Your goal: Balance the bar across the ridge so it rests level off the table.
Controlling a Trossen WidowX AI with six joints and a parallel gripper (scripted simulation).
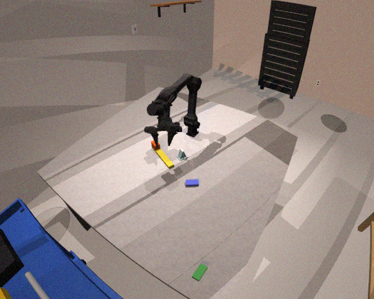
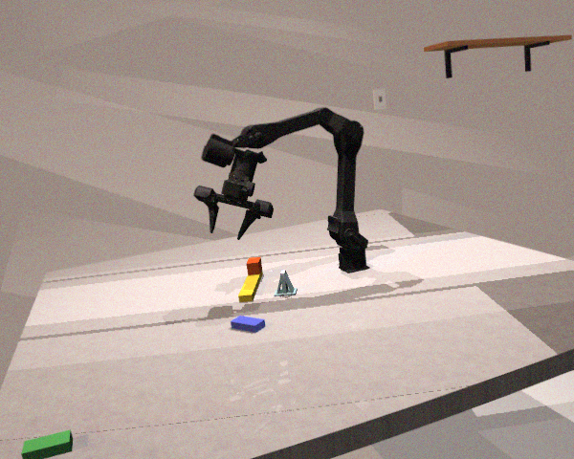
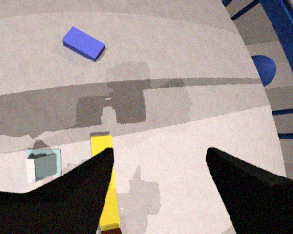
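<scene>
The yellow bar (image 1: 164,157) (image 2: 251,285) (image 3: 109,210) lies on the table, with an orange-red block (image 1: 155,145) (image 2: 253,265) on its end away from the blue block. The small pale teal ridge (image 1: 181,155) (image 2: 284,284) (image 3: 46,167) stands beside the bar, a short gap away, with nothing on it. My gripper (image 1: 163,144) (image 2: 225,235) (image 3: 161,154) is open and empty, pointing down above the table. In the wrist view the bar runs under the left finger, which hides part of it; most of the red block is out of that view.
A blue block (image 1: 192,182) (image 2: 248,323) (image 3: 84,44) lies on the table near the bar's plain yellow end. A green block (image 1: 199,271) (image 2: 47,445) lies far off near the table's edge. A blue structure (image 1: 52,257) stands beyond the table edge.
</scene>
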